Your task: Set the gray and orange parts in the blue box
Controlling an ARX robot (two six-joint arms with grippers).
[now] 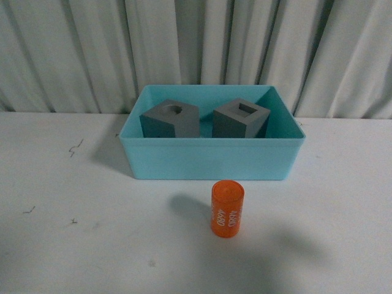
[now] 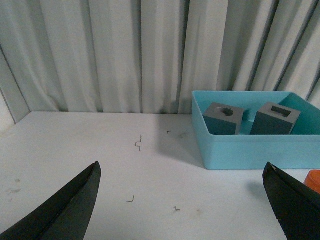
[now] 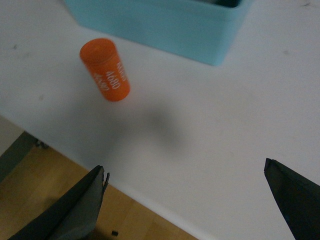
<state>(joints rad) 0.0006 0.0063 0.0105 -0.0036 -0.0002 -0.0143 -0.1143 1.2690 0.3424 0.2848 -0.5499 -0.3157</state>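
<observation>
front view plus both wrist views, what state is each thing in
blue box: upright on the table, open top, holding both cubes
round-recess gray cube: upright inside the box
rectangular-recess gray cube: upright inside the box
orange cylinder: standing on the table, outside the box
left gripper: open, empty
right gripper: open, empty

Blue box (image 1: 211, 160) holds gray round-recess cube (image 1: 170, 120) and rectangular-recess cube (image 1: 241, 120); orange cylinder (image 1: 228, 209) stands upright outside.
</observation>
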